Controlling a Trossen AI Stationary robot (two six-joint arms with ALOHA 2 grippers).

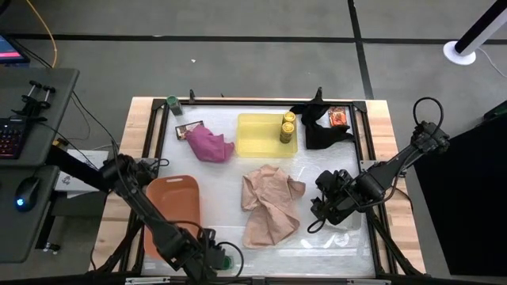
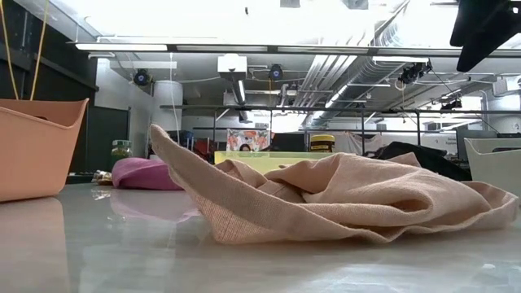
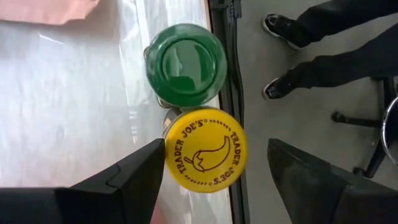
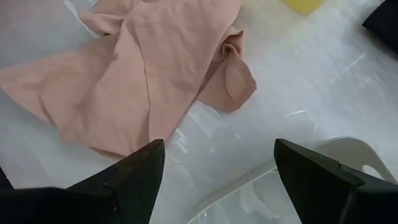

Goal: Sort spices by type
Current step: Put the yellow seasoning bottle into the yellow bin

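Observation:
My left gripper [image 3: 214, 171] is open at the table's near edge, pointing down. A yellow-lidded jar [image 3: 205, 149] stands between its fingers, close to one finger. A green-lidded jar [image 3: 185, 64] stands right against that jar and also shows in the high view [image 1: 226, 260]. Two more yellow-lidded jars [image 1: 287, 127] stand in the yellow tray [image 1: 257, 134]. Another green-lidded jar [image 1: 173, 103] is at the far left corner. A brown packet [image 1: 188, 128] lies by the pink cloth [image 1: 210, 145], and an orange-red packet [image 1: 339, 117] lies on the black cloth [image 1: 321, 131]. My right gripper [image 4: 214, 165] is open above the table's right side. My left gripper comes from above with one finger [image 3: 146, 168] right beside the yellow lid's rim [image 3: 169, 149]. I cannot tell whether it touches. The jar stands upright on the table.
The orange tray [image 1: 173, 202] lies on the left, next to my left arm. The crumpled tan cloth [image 1: 271, 204] lies mid-table. A pale tray [image 4: 311, 168] sits under my right gripper. A person's feet [image 3: 280, 25] stand beyond the near edge.

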